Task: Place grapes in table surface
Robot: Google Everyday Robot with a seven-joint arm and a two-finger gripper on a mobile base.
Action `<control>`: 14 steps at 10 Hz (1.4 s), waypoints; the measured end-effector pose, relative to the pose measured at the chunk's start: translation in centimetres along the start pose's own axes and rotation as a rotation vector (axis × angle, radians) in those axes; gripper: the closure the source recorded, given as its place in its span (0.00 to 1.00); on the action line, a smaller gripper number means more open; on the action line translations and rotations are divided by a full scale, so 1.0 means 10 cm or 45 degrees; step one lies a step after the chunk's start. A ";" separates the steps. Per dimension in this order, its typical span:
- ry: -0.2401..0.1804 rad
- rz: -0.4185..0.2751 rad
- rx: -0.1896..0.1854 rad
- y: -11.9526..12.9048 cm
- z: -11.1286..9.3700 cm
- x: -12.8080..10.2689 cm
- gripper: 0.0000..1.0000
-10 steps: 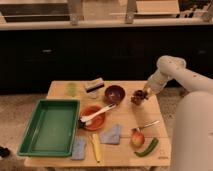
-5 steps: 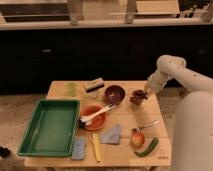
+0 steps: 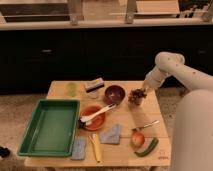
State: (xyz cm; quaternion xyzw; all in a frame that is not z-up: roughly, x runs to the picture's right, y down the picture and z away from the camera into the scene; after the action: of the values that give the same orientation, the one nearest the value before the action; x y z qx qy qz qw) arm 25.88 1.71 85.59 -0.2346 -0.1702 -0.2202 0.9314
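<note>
Grapes (image 3: pixel 136 96) hang straight under my gripper (image 3: pixel 143 90), jaws closed tight on their top, with the table surface (image 3: pixel 152 109) free just below them.

One raised camera at six o'clock looks down across the table surface (image 3: pixel 151 111), its gripper (image 3: pixel 142 90) toward two o'clock.
</note>
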 end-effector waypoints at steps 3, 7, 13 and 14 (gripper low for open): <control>0.018 -0.005 0.038 -0.09 -0.16 0.01 1.00; 0.026 0.013 0.091 -0.14 -0.34 0.07 1.00; 0.024 -0.021 0.173 -0.36 -0.64 -0.03 1.00; 0.025 -0.024 0.183 -0.38 -0.68 -0.04 1.00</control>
State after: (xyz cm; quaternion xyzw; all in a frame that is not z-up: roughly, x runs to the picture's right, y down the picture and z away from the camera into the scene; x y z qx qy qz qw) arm 25.17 -4.61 81.16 -0.1634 -0.1785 -0.2185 0.9454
